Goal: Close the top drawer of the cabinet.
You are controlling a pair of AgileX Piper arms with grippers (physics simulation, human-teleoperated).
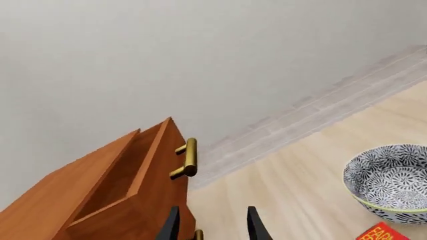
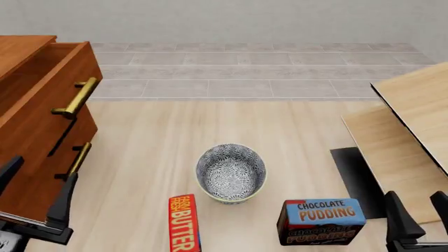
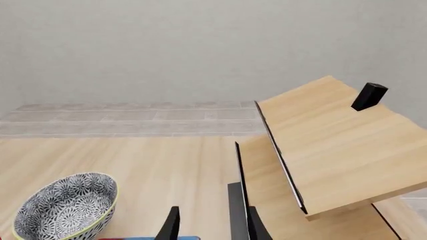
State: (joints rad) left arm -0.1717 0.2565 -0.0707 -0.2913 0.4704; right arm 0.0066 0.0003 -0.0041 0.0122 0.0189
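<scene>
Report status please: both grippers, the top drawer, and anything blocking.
Left gripper open, empty, low beside the cabinet. Right gripper open, empty, far side. Top drawer pulled out, handle untouched. Nothing between left gripper and drawer front.

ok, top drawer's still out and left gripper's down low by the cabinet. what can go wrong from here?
1. The left gripper sits open beside the lower handle, below the top drawer; a push from this height would probably hit the wrong drawer front.
2. Rising to push, a finger could snag under the top drawer's brass handle, which stands off the front.
3. An off-centre push near the drawer's edge may skew it in the cabinet.
</scene>
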